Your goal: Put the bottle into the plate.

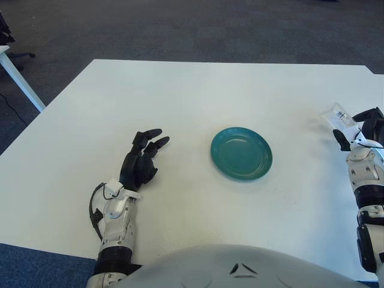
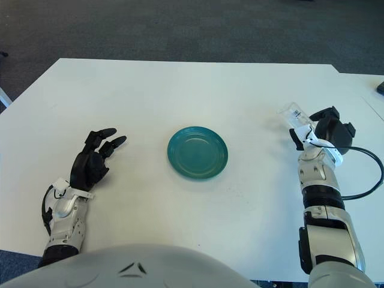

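Left eye view: a clear bottle (image 1: 337, 115) is gripped by the right hand (image 1: 365, 129) near the table's (image 1: 180, 90) right edge, well apart from the teal plate (image 1: 241, 153) in the middle. The left hand (image 1: 141, 162) is seen left of the plate, fingers loosely spread, nothing held.

Right eye view: same deal, the bottle (image 2: 295, 115) is wrapped by the right hand's fingers (image 2: 329, 129), plate (image 2: 197, 152) left bare.

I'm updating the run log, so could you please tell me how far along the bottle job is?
Nothing is finished yet: the teal plate sits empty mid-table. In hand: the right robot hand is closed around the clear bottle near the table's right side, well apart from the plate. Left to do: carry the bottle over and set it in the plate. The left robot hand shows open, left of the plate.
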Action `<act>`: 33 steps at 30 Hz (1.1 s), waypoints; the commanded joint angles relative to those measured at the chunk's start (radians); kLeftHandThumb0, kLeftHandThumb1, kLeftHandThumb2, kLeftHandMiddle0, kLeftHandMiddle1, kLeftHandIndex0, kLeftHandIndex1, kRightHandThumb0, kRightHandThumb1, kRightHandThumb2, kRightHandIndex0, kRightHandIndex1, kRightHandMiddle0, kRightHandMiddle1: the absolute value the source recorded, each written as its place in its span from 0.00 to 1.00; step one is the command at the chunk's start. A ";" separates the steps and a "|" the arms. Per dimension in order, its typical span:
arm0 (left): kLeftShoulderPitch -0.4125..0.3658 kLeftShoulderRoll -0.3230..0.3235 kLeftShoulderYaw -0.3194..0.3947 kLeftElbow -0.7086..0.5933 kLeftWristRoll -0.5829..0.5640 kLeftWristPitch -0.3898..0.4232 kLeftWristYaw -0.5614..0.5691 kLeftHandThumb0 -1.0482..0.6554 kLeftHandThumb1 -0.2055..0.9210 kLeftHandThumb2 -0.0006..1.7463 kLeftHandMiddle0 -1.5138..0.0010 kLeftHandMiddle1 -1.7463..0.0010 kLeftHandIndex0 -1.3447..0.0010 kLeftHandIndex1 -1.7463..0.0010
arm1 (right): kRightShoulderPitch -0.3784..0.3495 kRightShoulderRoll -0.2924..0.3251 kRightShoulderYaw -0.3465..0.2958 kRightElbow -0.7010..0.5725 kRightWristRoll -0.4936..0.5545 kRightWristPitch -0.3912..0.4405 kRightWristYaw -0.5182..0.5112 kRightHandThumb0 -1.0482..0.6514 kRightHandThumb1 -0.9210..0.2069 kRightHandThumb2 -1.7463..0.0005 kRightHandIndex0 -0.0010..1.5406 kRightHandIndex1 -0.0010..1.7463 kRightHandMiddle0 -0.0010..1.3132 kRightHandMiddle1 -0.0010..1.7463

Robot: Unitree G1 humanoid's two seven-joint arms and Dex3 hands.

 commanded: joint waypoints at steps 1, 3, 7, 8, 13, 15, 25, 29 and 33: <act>0.017 -0.033 -0.015 0.056 -0.006 0.000 0.012 0.28 1.00 0.53 0.78 0.65 0.95 0.37 | 0.024 -0.004 -0.010 -0.054 0.008 0.004 0.015 0.29 0.71 0.11 0.78 1.00 0.59 1.00; 0.014 -0.033 -0.015 0.059 -0.005 0.000 0.013 0.28 1.00 0.53 0.78 0.65 0.95 0.37 | 0.039 -0.009 -0.014 -0.087 0.005 0.003 0.027 0.28 0.72 0.10 0.78 1.00 0.60 1.00; 0.008 -0.034 -0.015 0.068 -0.003 -0.001 0.015 0.28 1.00 0.53 0.78 0.65 0.95 0.37 | 0.050 -0.011 -0.017 -0.118 0.001 0.011 0.041 0.28 0.73 0.09 0.79 1.00 0.61 1.00; 0.007 -0.034 -0.015 0.069 -0.003 -0.002 0.015 0.28 1.00 0.53 0.78 0.65 0.95 0.37 | 0.055 -0.013 -0.019 -0.133 0.000 0.016 0.047 0.28 0.73 0.09 0.79 1.00 0.61 1.00; 0.001 -0.035 -0.013 0.075 -0.001 -0.002 0.016 0.28 1.00 0.53 0.78 0.65 0.95 0.37 | 0.069 -0.019 -0.026 -0.189 -0.006 0.042 0.072 0.28 0.73 0.09 0.79 1.00 0.61 1.00; -0.001 -0.035 -0.012 0.078 0.000 -0.003 0.016 0.28 1.00 0.53 0.78 0.65 0.95 0.37 | 0.075 -0.021 -0.027 -0.213 -0.012 0.053 0.079 0.28 0.73 0.09 0.79 1.00 0.61 1.00; -0.010 -0.038 -0.009 0.093 0.003 -0.008 0.015 0.28 1.00 0.53 0.78 0.65 0.95 0.37 | 0.099 -0.016 -0.034 -0.286 -0.026 0.083 0.095 0.28 0.73 0.09 0.79 1.00 0.61 1.00; -0.014 -0.037 -0.007 0.096 0.003 -0.008 0.015 0.28 1.00 0.53 0.78 0.65 0.95 0.37 | 0.111 -0.018 -0.037 -0.323 -0.032 0.090 0.104 0.28 0.73 0.09 0.78 1.00 0.61 1.00; -0.017 -0.036 -0.007 0.099 0.003 -0.008 0.015 0.28 1.00 0.53 0.78 0.65 0.95 0.37 | 0.121 -0.019 -0.037 -0.358 -0.040 0.094 0.111 0.28 0.73 0.09 0.78 1.00 0.61 1.00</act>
